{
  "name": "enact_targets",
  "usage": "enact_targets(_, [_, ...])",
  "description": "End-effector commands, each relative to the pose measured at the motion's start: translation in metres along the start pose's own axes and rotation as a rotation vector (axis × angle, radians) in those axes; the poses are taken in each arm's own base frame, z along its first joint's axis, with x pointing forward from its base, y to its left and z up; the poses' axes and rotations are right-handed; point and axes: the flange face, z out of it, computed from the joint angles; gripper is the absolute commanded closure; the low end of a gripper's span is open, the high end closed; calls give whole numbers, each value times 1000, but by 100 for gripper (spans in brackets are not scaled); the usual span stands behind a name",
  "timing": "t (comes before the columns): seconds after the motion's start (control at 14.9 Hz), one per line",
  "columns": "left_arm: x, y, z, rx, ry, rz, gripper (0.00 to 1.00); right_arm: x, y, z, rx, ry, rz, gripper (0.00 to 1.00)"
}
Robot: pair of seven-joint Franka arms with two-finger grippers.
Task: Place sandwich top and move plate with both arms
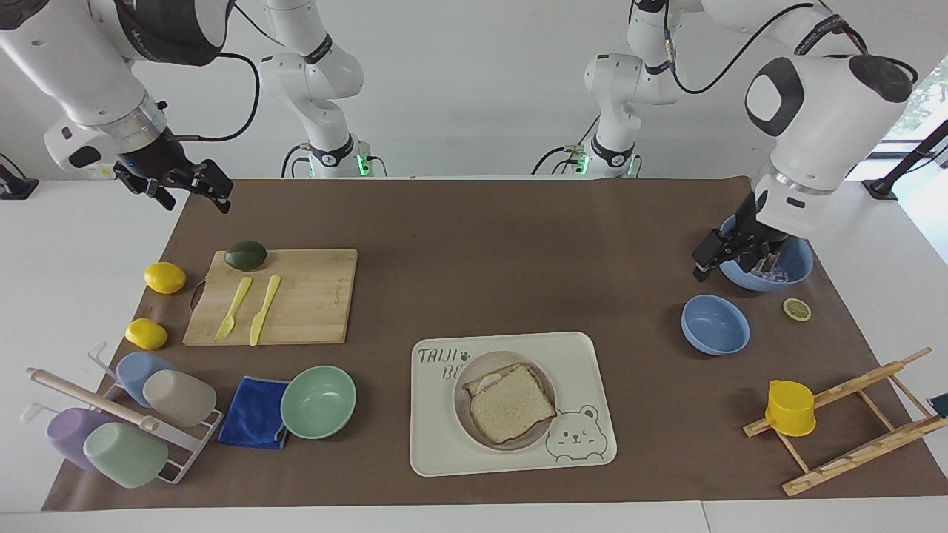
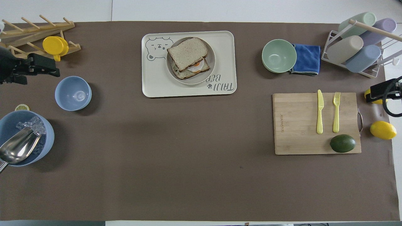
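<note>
The sandwich top (image 1: pixel 511 403) lies on the egg-bearing bread slice in the round plate (image 1: pixel 461 396), which sits on the bear tray (image 1: pixel 585 370). In the overhead view the sandwich top (image 2: pixel 187 51) sits slightly askew, with egg peeking out beneath it in the plate (image 2: pixel 212 64). My left gripper (image 1: pixel 712 259) is open and empty, up in the air by the large blue bowl (image 1: pixel 796 266), well away from the plate; it shows at the overhead view's edge (image 2: pixel 47 67). My right gripper (image 1: pixel 194 194) is open and empty, waiting above the right arm's end of the table (image 2: pixel 377 91).
A small blue bowl (image 1: pixel 715 324) and a wooden rack with a yellow cup (image 1: pixel 790 407) stand toward the left arm's end. A cutting board (image 1: pixel 311 296) with avocado, fork and knife, a mint bowl (image 1: pixel 318 401), blue cloth, lemons and a cup rack stand toward the right arm's end.
</note>
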Motion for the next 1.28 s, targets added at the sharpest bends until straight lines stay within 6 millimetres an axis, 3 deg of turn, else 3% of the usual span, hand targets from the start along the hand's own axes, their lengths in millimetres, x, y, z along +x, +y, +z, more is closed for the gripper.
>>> enact_targets(0.0, [-36,-7,-17,28,-66,112,0,-8,0,-1,13,3,14,0])
enact_targets(0.2, [-38,17,-13,31,-69,146,0,-8,0,-1,13,1,14,0])
enact_targets(0.47, [-30,15,-9,28,-37,133,0,-8,0,-1,13,3,14,0])
enact_targets(0.67, [-31,13,5,73,-67,154,0,-8,0,-1,13,1,14,0])
enact_targets(1.21, [-29,11,2,86,-52,143,0,-8,0,-1,13,3,14,0])
